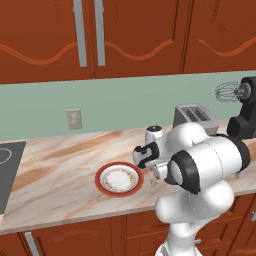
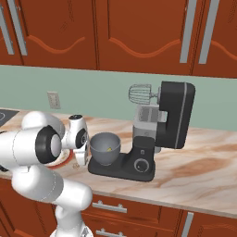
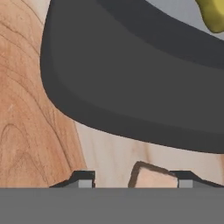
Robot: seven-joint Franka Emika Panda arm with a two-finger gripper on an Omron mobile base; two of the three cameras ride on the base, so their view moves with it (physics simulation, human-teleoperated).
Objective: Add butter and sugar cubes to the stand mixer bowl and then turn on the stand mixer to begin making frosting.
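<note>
counter (image 1: 60, 170) | gripper (image 3: 135, 183) above sugar cube (image 3: 153, 177) | butter (image 2: 109, 149) in bowl (image 2: 104, 148)

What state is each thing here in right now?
butter: lying inside the bowl.
stand mixer bowl: upright on the mixer base.
stand mixer: head tilted up, whisk clear of the bowl.
sugar cube: on the counter, not yet between the fingertips.
gripper: low over the cube, jaws apart.
plate: flat on the counter.
</note>
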